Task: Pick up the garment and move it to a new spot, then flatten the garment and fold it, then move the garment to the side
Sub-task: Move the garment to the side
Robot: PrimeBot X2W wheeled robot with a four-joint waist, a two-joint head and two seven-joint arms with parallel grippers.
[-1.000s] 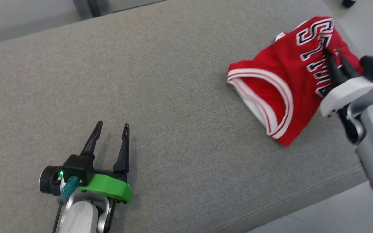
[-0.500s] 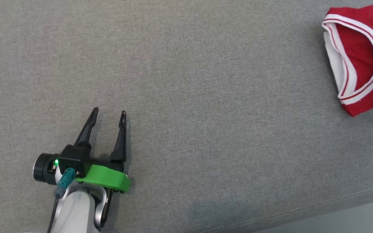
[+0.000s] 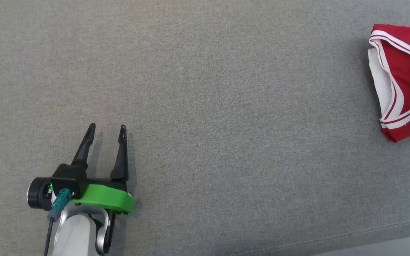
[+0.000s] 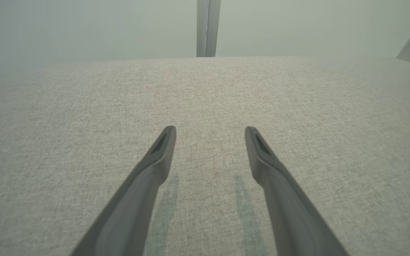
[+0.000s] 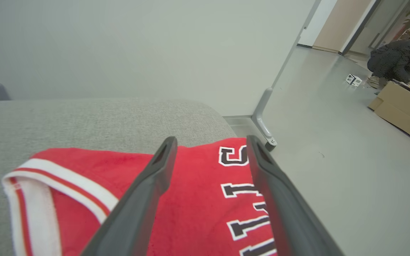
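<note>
My right gripper (image 5: 211, 140) is spread wide, holding nothing, over the jersey (image 5: 198, 213) at the bench's (image 3: 226, 106) right end. Its lettering runs along that edge, armhole facing left. My left gripper (image 3: 107, 126) gapes empty.

light: bright, even, diffuse, from above | shadows: faint, soft-edged, just right of the left pincer (image 3: 107, 126) fingers on the worktop (image 3: 226, 106); two pale greenish streaks under them in the left wrist view | focus: head view slightly soft; wrist views hazy toward the far edge | distortion: wide-angle lean at right wrist view's edges
</note>
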